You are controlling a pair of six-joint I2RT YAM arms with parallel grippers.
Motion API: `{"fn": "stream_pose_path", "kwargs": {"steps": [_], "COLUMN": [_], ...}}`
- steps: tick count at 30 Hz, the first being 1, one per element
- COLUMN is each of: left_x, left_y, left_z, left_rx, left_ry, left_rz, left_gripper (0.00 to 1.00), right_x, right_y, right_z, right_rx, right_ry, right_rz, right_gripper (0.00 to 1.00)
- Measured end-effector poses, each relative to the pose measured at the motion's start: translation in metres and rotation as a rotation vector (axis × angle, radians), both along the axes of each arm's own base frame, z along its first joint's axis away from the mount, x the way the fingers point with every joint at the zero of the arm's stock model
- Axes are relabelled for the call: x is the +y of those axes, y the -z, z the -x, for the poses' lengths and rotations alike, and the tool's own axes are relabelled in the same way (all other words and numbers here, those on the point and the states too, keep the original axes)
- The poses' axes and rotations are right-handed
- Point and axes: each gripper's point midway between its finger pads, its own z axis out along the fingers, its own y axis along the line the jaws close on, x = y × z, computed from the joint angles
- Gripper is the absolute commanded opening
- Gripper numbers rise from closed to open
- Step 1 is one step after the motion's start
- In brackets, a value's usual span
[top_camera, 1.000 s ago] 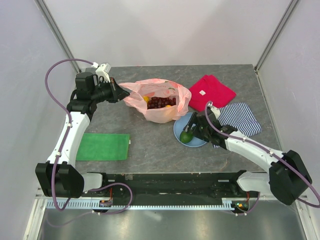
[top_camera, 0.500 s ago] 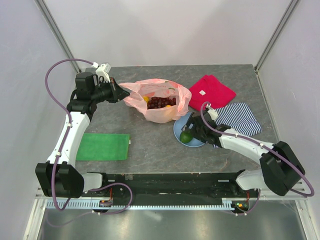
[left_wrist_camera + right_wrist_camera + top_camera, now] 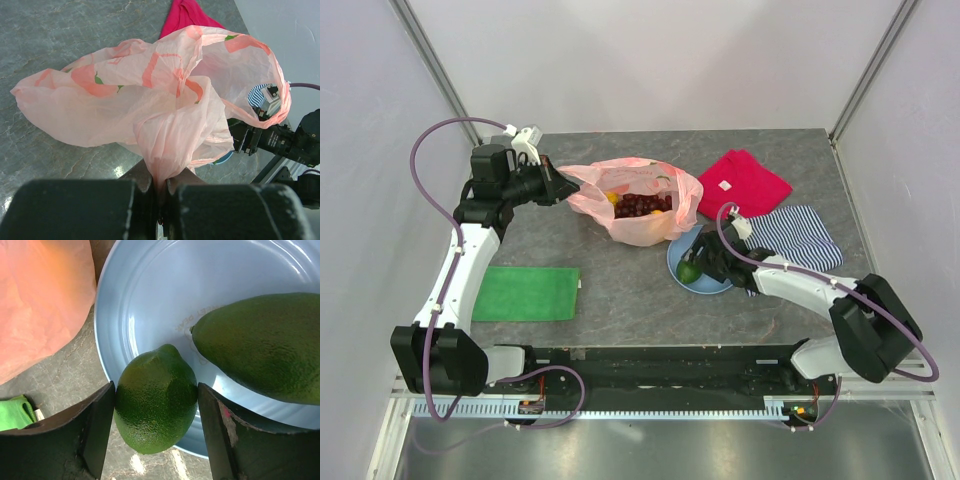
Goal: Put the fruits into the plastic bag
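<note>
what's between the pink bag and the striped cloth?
Top view: the blue plate holding the lime and avocado, with the right gripper straddling the lime.

1. left arm [image 3: 460,265]: white shell links between chunky black joint housings.
2. right arm [image 3: 805,290]: the same white links and black housings.
3. a thin purple cable [image 3: 430,140] runs back from behind each wrist.
4. left gripper [image 3: 555,187]: black, with a small white block [image 3: 528,135] mounted behind its fingers.
5. right gripper [image 3: 156,405]: matte black fingers [image 3: 95,430] with flat inner faces and a small red mark on one inner face.
</note>
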Motion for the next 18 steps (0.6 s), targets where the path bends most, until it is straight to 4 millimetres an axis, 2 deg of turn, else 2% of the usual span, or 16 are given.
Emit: {"fn": "stream_pose_path", "kwargs": {"steps": [5, 18], "left_x": [0.0000, 0.0000], "left_y": [0.0000, 0.0000], "left_z": [0.0000, 0.0000], "left_rx": [0.000, 0.000], "left_ry": [0.000, 0.000], "left_rz": [0.000, 0.000], "left_gripper": [0.02, 0.02], "right_x": [0.0026, 0.0073], "right_y": [0.0006, 0.0000], "right_z": [-0.0034, -0.0052], "right_rx": [-0.009, -0.016], "right_ry": [0.000, -0.003], "right_rz": [-0.007, -0.024], "right_gripper": [0.71, 0.31]}}
